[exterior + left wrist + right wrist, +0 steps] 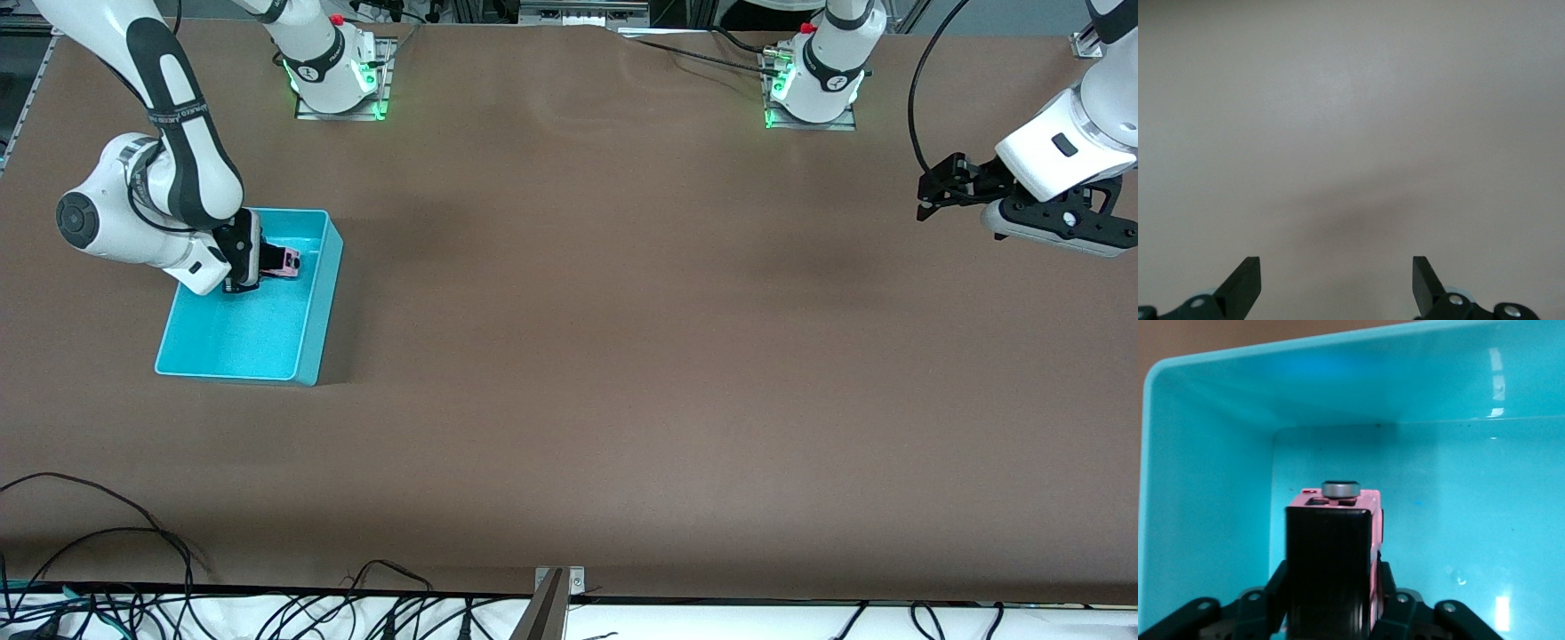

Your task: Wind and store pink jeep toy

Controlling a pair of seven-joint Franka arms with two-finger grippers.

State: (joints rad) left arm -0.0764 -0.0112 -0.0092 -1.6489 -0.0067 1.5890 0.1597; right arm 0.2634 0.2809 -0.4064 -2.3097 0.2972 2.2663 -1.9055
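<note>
The pink jeep toy (284, 260) has a pale pink body and a black roof. My right gripper (258, 267) is opening around it, inside the turquoise bin (307, 331) near the bin's end closest to the robots' bases. In the right wrist view the jeep toy (1331, 547) sits between the fingers, low over the bin's floor (1458, 520); I cannot tell whether it touches. My left gripper (929, 191) is open and empty, held in the air over the bare table at the left arm's end. Its fingers (1245, 280) stand wide apart.
The bin stands at the right arm's end of the table. Cables (133, 604) lie along the table's edge nearest the front camera. A metal bracket (551, 604) sits at the middle of that edge.
</note>
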